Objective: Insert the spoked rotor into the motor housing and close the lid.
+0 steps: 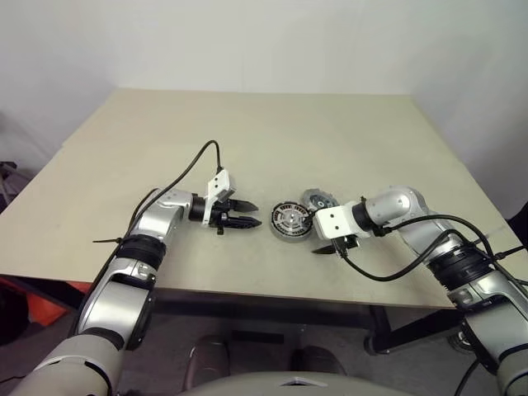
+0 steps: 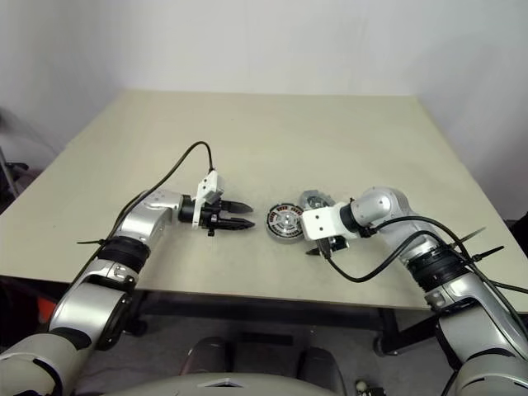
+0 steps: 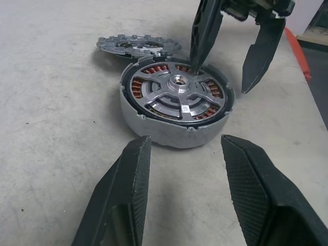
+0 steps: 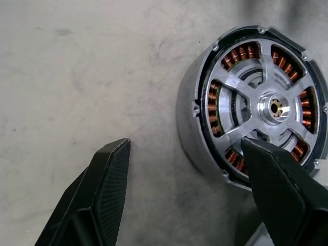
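Left wrist view, my inventory: motor housing (image 3: 177, 110), round grey metal cup, copper windings, shiny spoked rotor (image 3: 179, 95) seated inside. Lid (image 3: 138, 45), ribbed grey disc, table (image 1: 272, 148), housing's 11 o'clock. Left gripper (image 1: 247, 214) released, empty; right gripper (image 3: 233, 61) spread, one finger over rotor.

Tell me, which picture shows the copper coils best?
The right wrist view: the copper coils show large between the rotor's spokes. The left wrist view shows them slanted and smaller. In the eye views the motor housing is too small.

Bare table (image 1: 247, 132) all round — lid (image 1: 316, 199) crowds housing (image 1: 289, 219) behind.
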You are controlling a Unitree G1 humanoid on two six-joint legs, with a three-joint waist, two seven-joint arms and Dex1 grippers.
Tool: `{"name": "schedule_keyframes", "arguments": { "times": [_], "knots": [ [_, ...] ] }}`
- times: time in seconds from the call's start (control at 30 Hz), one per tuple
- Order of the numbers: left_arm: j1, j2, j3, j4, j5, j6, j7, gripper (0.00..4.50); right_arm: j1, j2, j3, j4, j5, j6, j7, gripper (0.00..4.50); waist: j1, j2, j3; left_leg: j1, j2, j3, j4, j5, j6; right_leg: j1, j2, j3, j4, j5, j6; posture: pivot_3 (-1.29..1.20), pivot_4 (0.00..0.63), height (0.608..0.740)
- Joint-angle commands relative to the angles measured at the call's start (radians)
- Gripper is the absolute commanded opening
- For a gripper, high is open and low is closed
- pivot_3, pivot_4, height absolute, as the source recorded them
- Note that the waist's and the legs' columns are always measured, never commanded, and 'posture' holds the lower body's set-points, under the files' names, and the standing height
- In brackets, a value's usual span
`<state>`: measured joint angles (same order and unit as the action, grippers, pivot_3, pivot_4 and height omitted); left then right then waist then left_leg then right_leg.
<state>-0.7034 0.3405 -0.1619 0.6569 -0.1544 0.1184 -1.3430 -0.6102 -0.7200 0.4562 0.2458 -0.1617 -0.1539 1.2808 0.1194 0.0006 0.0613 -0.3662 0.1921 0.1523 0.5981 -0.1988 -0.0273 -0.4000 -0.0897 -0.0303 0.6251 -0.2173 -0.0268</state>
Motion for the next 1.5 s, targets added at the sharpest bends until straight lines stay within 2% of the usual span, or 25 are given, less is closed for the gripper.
{"name": "schedule_keyframes", "arguments": {
  "times": [0.03, 0.2, 0.37, 0.67, 0.83, 0.97, 1.13, 1.27, 1.5],
  "knots": [
    [-0.008, 0.005, 0.013, -0.037, -0.015, -0.002, 0.008, 2.30, -0.042, 0.048, 0.017, 0.105, -0.042, -0.029, -0.032, 3.10, -0.003, 0.000, 0.000, 0.000, 0.000, 0.000, 0.000, 0.000, -0.001, 0.000, 0.000, 0.000, 0.000, 0.000, 0.000, 0.00, 0.000, 0.740],
    [-0.012, 0.004, 0.016, -0.035, -0.017, 0.000, 0.015, 2.30, -0.065, 0.082, 0.011, 0.177, -0.056, -0.066, -0.044, 1.53, -0.026, -0.001, 0.000, 0.006, 0.002, 0.000, 0.000, 0.001, -0.002, 0.006, 0.002, 0.000, 0.000, 0.002, -0.003, 0.00, 0.000, 0.740],
    [-0.011, 0.010, 0.018, -0.032, -0.018, -0.001, 0.018, 2.30, -0.068, 0.086, 0.000, 0.190, -0.052, -0.082, -0.033, 0.00, -0.029, -0.001, 0.000, 0.017, 0.005, 0.001, -0.001, 0.002, -0.004, 0.014, 0.004, 0.000, -0.001, 0.001, -0.002, 0.00, 0.000, 0.740],
    [-0.008, 0.012, 0.021, -0.034, -0.021, -0.003, 0.025, 2.30, -0.076, 0.096, -0.036, 0.180, -0.041, -0.015, -0.058, 0.00, -0.027, -0.001, 0.000, 0.017, 0.006, 0.001, -0.002, 0.002, -0.004, 0.013, 0.005, 0.000, -0.001, 0.002, -0.003, 0.00, 0.000, 0.740],
    [-0.005, 0.021, 0.028, -0.029, -0.024, -0.006, 0.023, 2.30, -0.091, 0.141, -0.112, 0.034, 0.100, 0.295, -0.013, 0.00, -0.026, -0.001, 0.001, 0.016, 0.006, 0.001, -0.002, 0.002, -0.004, 0.013, 0.006, 0.000, -0.001, 0.002, -0.003, 0.00, 0.000, 0.740],
    [-0.005, 0.035, 0.037, -0.019, -0.026, -0.010, 0.025, 2.30, -0.097, 0.138, -0.115, -0.057, 0.147, 0.374, 0.028, 0.00, -0.023, -0.001, 0.002, 0.010, 0.007, 0.001, -0.003, 0.002, -0.004, 0.007, 0.006, 0.000, -0.001, 0.003, -0.004, 0.00, 0.000, 0.740],
    [0.004, 0.073, 0.063, -0.012, -0.030, -0.013, 0.033, 2.30, -0.081, 0.137, -0.058, -0.072, 0.087, 0.273, 0.003, 0.00, -0.022, -0.001, 0.002, -0.007, 0.008, 0.001, -0.001, 0.002, -0.003, -0.008, 0.008, -0.001, -0.001, 0.003, -0.005, 0.00, 0.000, 0.740],
    [0.014, 0.103, 0.087, -0.016, -0.036, -0.008, 0.040, 2.30, -0.096, 0.156, -0.012, -0.033, 0.036, 0.182, -0.013, 0.00, -0.023, -0.001, 0.002, -0.008, 0.009, 0.001, -0.002, 0.002, -0.003, -0.009, 0.008, -0.002, -0.002, 0.002, -0.006, 0.00, 0.000, 0.740],
    [0.062, 0.161, 0.113, -0.067, -0.050, 0.013, 0.039, 2.30, -0.191, 0.187, 0.103, 0.138, -0.126, -0.092, -0.056, 0.00, -0.029, -0.001, 0.002, -0.002, 0.011, 0.002, -0.002, 0.003, -0.006, -0.006, 0.010, -0.002, -0.001, 0.003, -0.007, 0.00, 0.000, 0.740]
  ]
}}
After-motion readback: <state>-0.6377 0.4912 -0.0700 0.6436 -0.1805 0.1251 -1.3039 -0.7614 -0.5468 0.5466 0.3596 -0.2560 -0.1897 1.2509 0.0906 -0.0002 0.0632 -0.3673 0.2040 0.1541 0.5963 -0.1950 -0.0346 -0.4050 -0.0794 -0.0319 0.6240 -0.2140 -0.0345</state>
